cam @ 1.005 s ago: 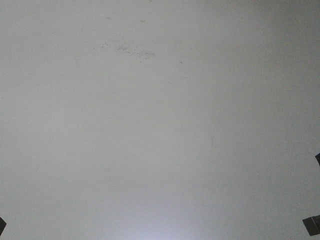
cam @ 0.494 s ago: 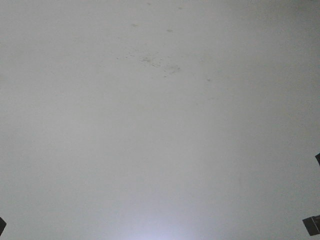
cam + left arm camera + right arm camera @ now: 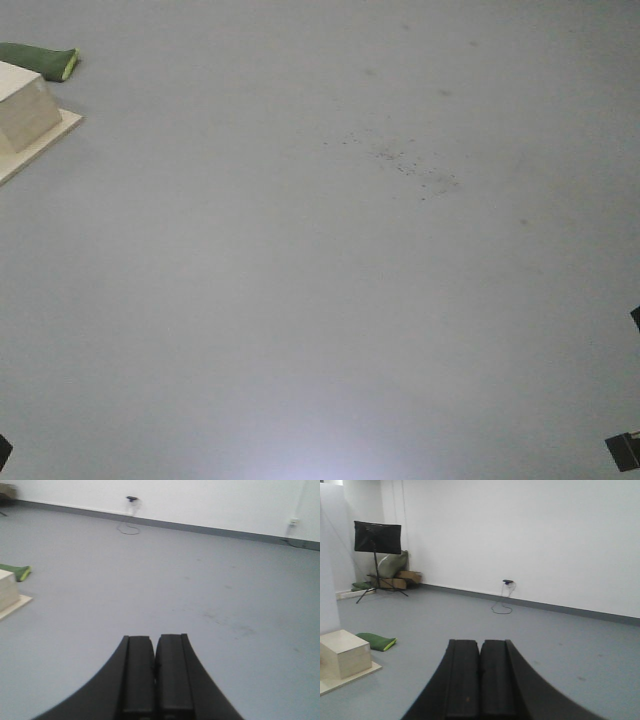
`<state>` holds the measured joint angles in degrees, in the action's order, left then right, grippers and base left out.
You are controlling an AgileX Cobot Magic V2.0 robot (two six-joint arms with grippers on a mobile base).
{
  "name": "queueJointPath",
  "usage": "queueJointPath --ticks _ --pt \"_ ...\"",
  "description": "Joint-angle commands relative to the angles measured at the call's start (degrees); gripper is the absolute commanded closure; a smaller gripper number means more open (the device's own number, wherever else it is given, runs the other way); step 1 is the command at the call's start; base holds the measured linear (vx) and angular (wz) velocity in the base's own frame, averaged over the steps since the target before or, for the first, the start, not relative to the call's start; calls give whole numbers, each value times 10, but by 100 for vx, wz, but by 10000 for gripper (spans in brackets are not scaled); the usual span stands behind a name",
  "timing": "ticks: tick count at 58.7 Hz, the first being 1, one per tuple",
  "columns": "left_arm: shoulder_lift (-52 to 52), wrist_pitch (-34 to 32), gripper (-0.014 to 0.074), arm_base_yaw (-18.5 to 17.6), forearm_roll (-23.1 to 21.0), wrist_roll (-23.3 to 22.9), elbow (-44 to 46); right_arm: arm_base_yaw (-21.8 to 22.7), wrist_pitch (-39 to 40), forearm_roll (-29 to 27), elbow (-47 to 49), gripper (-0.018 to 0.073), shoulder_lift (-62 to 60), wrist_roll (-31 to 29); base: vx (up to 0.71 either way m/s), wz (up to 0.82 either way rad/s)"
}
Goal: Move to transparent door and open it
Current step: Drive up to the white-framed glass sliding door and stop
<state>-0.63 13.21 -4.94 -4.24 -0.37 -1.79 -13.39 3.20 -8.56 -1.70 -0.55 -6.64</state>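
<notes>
Two pincers: the left pincer and the right pincer, each pressed together and holding nothing. On the grey floor lie one pale block and one green cushion. Farther off, one black stand is near the wall. The transparent door is in no view, so I judge this is the driving step. Next, the robot must turn to find it.

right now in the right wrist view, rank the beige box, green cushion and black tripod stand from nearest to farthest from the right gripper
1. beige box, low left, nearest the right gripper
2. green cushion, on the floor just behind the beige box
3. black tripod stand, far left corner
</notes>
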Motion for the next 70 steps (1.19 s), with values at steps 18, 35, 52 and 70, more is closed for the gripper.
queueJointPath --ticks 18,35,52,70 --pt "-8 -45 603 -3 -6 -5 -6 3 46 3 -2 568 -3 -2 47 50" --pt "-8 -45 603 -3 -6 -5 -6 3 46 3 -2 568 -3 -2 46 50" --pt "-8 -45 603 -3 -6 -5 -6 3 46 3 -2 568 -3 -2 43 51" --pt "-8 -45 603 -3 -6 -5 -6 3 46 3 -2 568 -3 -2 41 63"
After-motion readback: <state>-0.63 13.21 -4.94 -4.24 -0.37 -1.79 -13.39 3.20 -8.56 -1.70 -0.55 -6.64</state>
